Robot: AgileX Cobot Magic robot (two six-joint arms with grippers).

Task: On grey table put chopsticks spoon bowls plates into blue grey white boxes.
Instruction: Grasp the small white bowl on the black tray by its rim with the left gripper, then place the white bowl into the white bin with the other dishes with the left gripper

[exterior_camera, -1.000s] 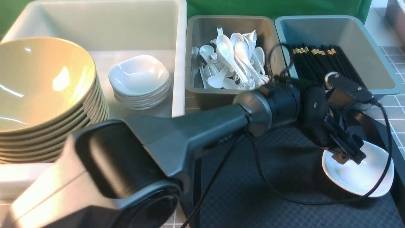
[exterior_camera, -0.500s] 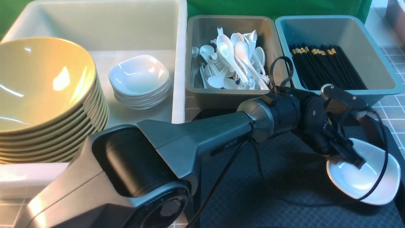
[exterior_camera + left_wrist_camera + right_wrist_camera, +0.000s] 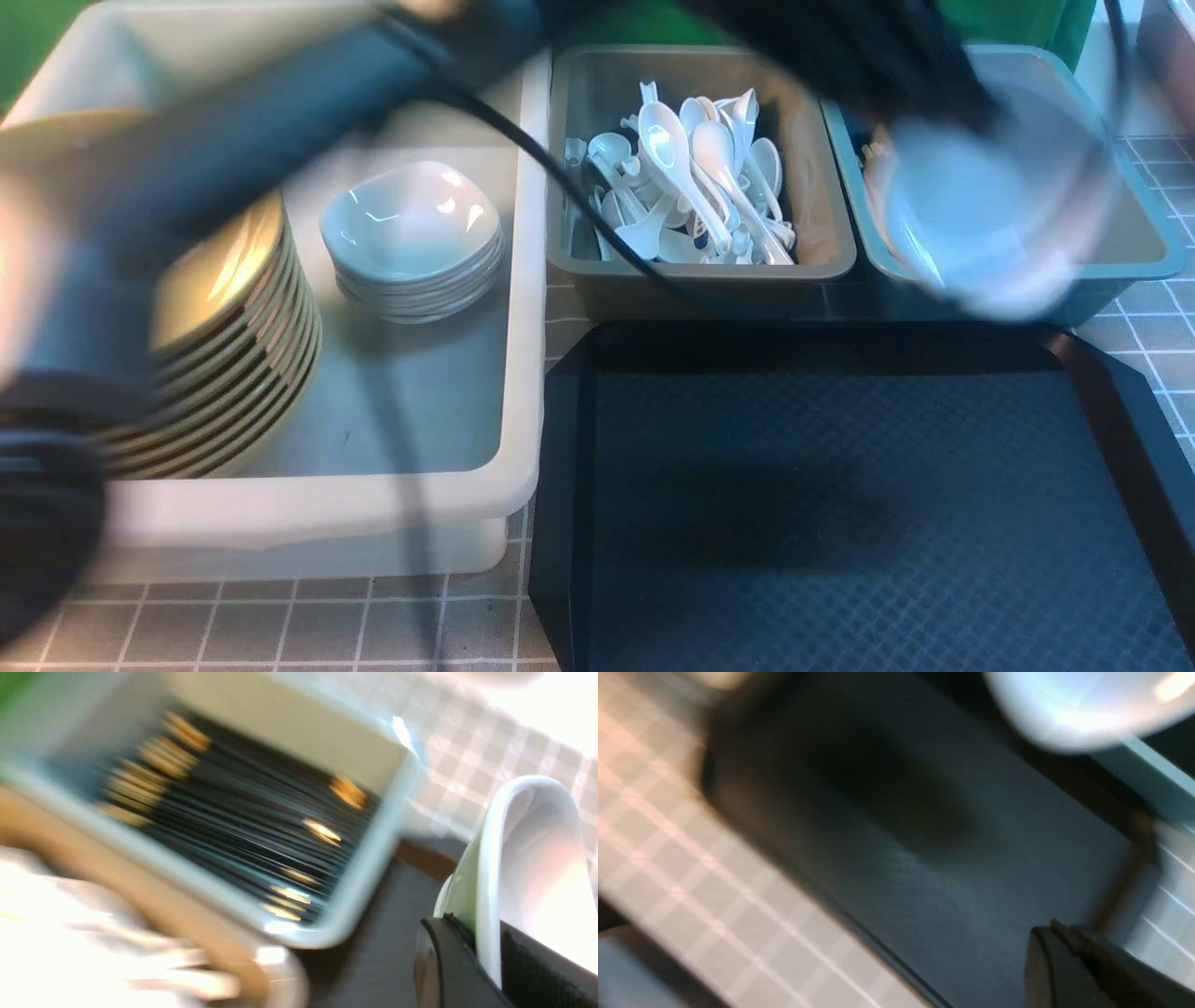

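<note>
Lifted off the black tray (image 3: pixel 840 485) where it lay a moment ago, the white plate (image 3: pixel 990 224) now hangs as a blur above the blue box (image 3: pixel 1134 257), over the chopsticks (image 3: pixel 243 830) lying inside it. The left gripper (image 3: pixel 488 956) pinches the plate's rim tight between its jaws. The left arm (image 3: pixel 233 121) stretches smeared across the white box (image 3: pixel 523 280), where the stack of plates (image 3: pixel 411 233) sits just beside the yellow bowls (image 3: pixel 243 327). Spoons (image 3: pixel 691 177) fill the grey box (image 3: pixel 700 280) between the white and blue ones. The right gripper (image 3: pixel 1064 952) hangs over the tray, jaws pressed together on nothing. All of it rests on the grey table (image 3: pixel 280 625).
</note>
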